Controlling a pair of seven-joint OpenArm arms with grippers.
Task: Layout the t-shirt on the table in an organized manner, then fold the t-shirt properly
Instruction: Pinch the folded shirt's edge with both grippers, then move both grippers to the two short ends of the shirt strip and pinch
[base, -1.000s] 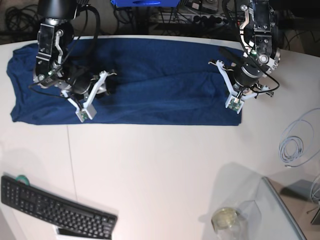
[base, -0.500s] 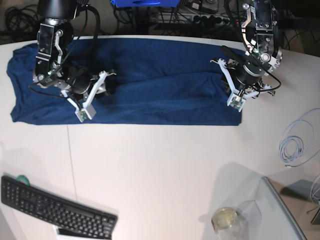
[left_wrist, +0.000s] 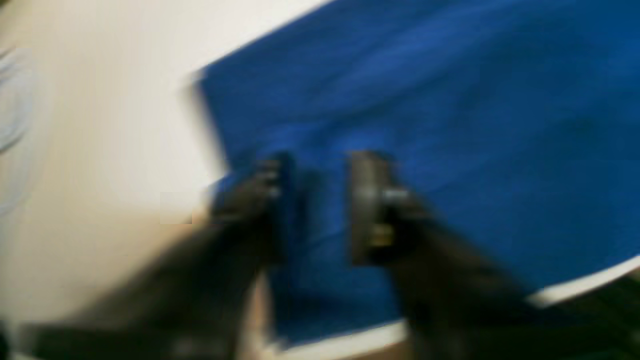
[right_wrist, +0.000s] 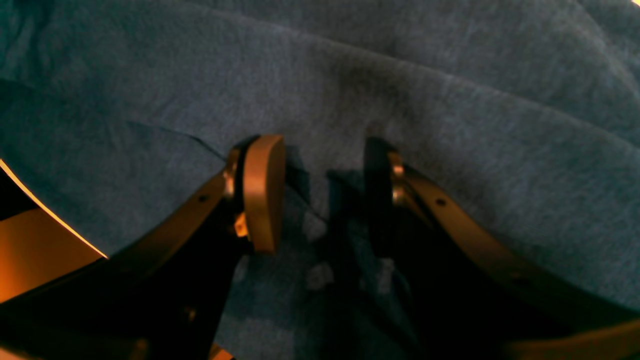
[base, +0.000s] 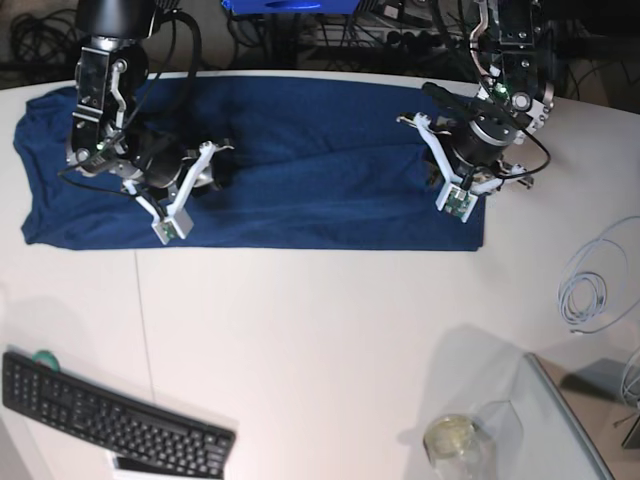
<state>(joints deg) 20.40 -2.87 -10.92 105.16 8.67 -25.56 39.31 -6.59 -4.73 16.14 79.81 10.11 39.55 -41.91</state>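
The white surface (base: 330, 340) carries the t-shirt (base: 300, 160) along its far edge, with a black keyboard (base: 110, 415), a coiled cable (base: 590, 290) and a glass jar (base: 455, 440) nearer the camera. The t-shirt is dark navy, folded into a long band, lightly creased; no print or label is visible. The right claw (right_wrist: 320, 200) rests on the t-shirt, half-open, gripping nothing. The left claw (left_wrist: 317, 200) shows a gap over the t-shirt's corner; blur hides any hold.

The right end effector (right_wrist: 322, 195) rests on the rumpled t-shirt (right_wrist: 450, 115), jaws parted.
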